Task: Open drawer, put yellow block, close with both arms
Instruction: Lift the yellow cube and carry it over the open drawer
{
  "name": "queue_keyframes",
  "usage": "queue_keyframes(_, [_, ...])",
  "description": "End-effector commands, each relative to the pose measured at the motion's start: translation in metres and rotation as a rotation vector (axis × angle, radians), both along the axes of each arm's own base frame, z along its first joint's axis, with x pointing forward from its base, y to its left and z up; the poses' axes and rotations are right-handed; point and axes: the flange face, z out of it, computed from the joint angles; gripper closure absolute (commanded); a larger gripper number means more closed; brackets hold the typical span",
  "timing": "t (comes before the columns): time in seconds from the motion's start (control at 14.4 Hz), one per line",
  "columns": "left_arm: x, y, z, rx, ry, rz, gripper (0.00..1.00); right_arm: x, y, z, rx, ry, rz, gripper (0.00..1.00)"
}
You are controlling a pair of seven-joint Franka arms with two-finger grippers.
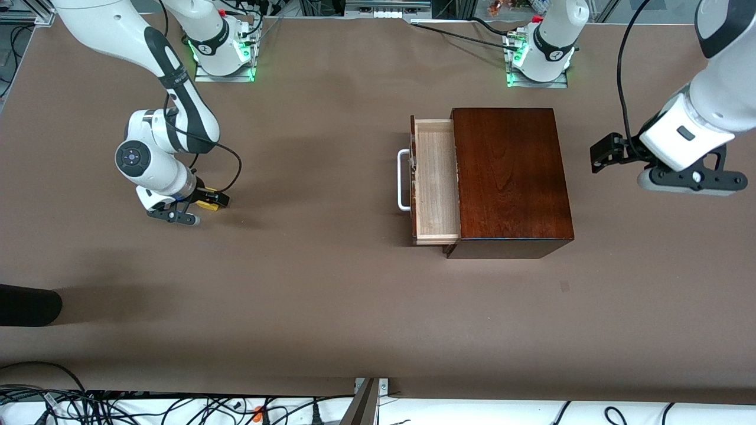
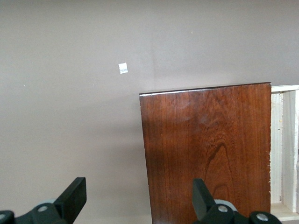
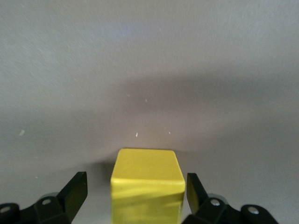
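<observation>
The drawer (image 1: pixel 437 180) of the dark reddish-brown box (image 1: pixel 511 177) is pulled open toward the right arm's end, and its pale wood inside is empty. Its white handle (image 1: pixel 403 180) faces that end. The yellow block (image 1: pixel 207 205) sits on the table near the right arm's end. My right gripper (image 1: pixel 209 200) is low around it and open. In the right wrist view the block (image 3: pixel 147 186) stands between the spread fingers (image 3: pixel 74 191). My left gripper (image 1: pixel 602 156) is open and empty in the air beside the box at the left arm's end. The left wrist view shows the box top (image 2: pixel 205 149) and the drawer (image 2: pixel 282 149).
A dark object (image 1: pixel 26 306) lies on the table at the right arm's end, nearer the front camera. Cables (image 1: pixel 118 407) run along the front edge. A small white scrap (image 2: pixel 123 68) lies on the brown table beside the box.
</observation>
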Motion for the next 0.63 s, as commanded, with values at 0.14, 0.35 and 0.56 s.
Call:
queue_keyframes(0.14, [-0.029,0.013,-0.010,-0.005,0.013,0.000,0.00,0.018,0.002,0.053,0.008,0.012,0.001,1.00])
queue_keyframes(0.35, [-0.027,0.018,-0.004,-0.010,0.006,0.010,0.00,0.052,0.009,0.144,0.006,0.063,0.012,1.00])
queue_keyframes(0.56, [-0.027,0.016,-0.004,-0.010,0.006,0.006,0.00,0.075,0.025,0.231,0.007,0.095,0.023,1.00])
